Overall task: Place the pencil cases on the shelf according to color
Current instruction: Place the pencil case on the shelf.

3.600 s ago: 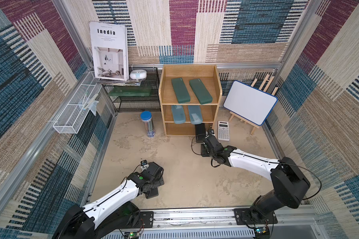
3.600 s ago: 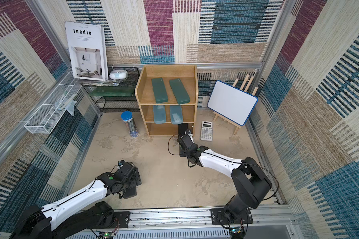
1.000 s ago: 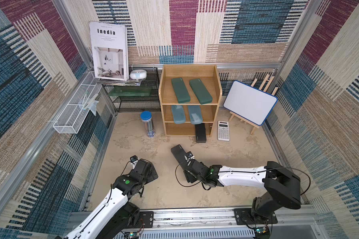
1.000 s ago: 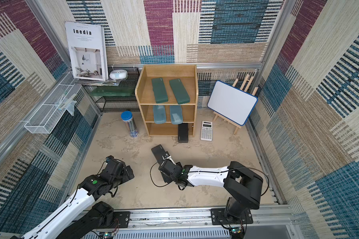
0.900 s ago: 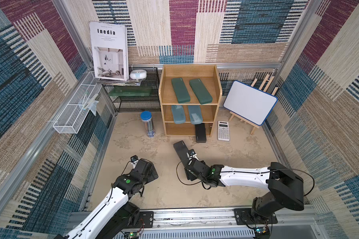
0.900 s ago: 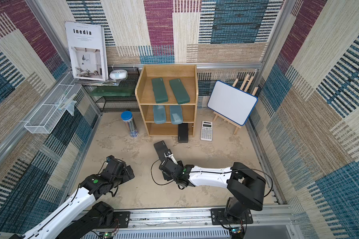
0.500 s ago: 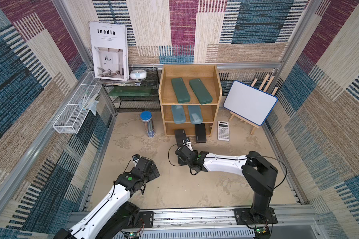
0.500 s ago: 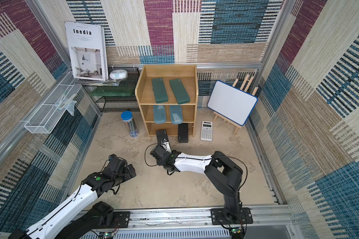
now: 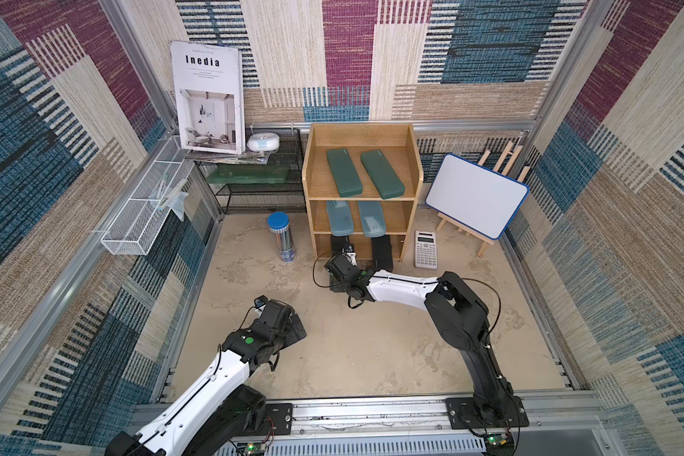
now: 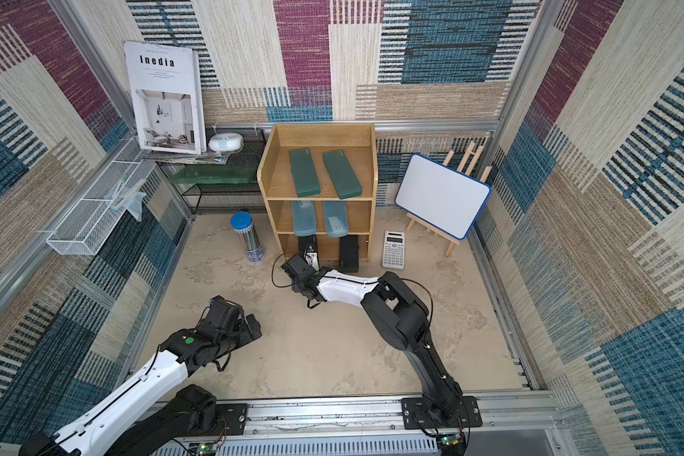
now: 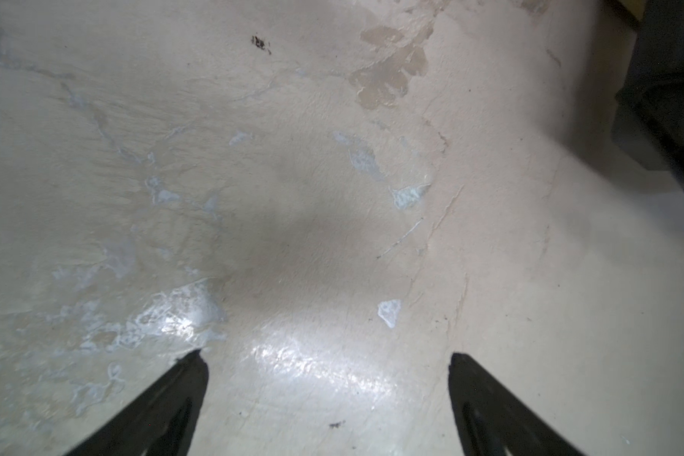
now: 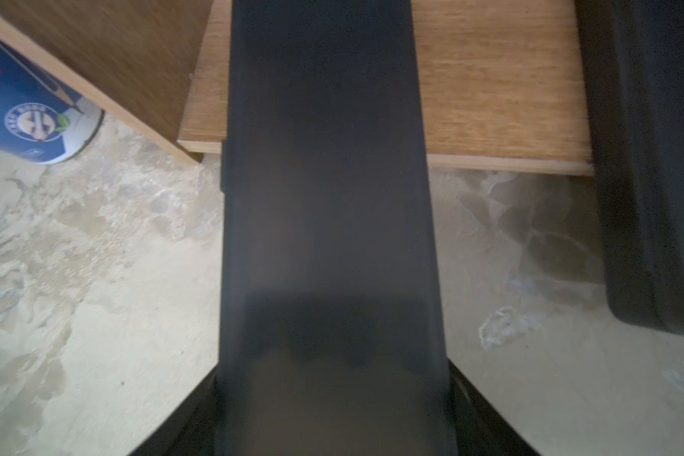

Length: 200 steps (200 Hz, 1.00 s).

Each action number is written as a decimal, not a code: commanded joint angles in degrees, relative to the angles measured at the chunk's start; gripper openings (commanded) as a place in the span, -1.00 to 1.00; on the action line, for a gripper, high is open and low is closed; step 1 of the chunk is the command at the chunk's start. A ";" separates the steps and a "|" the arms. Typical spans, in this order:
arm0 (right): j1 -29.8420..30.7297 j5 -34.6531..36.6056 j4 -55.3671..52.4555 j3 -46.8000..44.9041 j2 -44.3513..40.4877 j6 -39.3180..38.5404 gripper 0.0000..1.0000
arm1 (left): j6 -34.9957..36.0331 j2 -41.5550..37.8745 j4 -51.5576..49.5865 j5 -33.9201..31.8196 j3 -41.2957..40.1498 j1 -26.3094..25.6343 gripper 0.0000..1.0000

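Starting far left: white wire-mesh basket hung up high off the desk. Next over, white "Inedia" magazine propped upright on top of the black wire-mesh rack. Down on the sandy beige desk, clear pencil tube with a blue lid standing upright just in front of that rack.

Closer to the front, left pincer spread wide, released, gripping nothing, only bare desk between the fingers.

Middle of the scene: light-brown wooden three-tier shelf at the back, pencil tube just off its left panel. Top tier, dark green flat pencil case plus a second dark green case, side by side, not touching. Middle tier, translucent teal-blue pencil case next to another teal-blue case, front ends poking out past the tier's edge. Bottom tier, matte black pencil case clamped across its width in the right pincer, far end in over the bottom board, near end out over the desk. Can't tell whether resting on the board or held just above. To the right of that, second matte black case lying on the same board, front end sticking out, strip of bare wood between the two.

Further right, white-grey calculator flat on the desk just beside the shelf, then a blue-framed whiteboard stood up at a tilt.
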 commanded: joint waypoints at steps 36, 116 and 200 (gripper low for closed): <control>0.22 0.29 -3.66 -1.70 -4.33 0.00 0.68 | 3.41 -2.58 -3.50 -0.71 1.80 0.81 0.98; 1.16 -3.90 -4.63 -14.76 -16.80 -2.21 0.73 | 5.09 -1.39 -1.85 -0.46 2.74 1.16 0.98; 4.28 -3.67 0.06 -21.47 -16.54 0.86 0.27 | 4.66 1.83 0.07 -0.46 2.87 1.14 0.98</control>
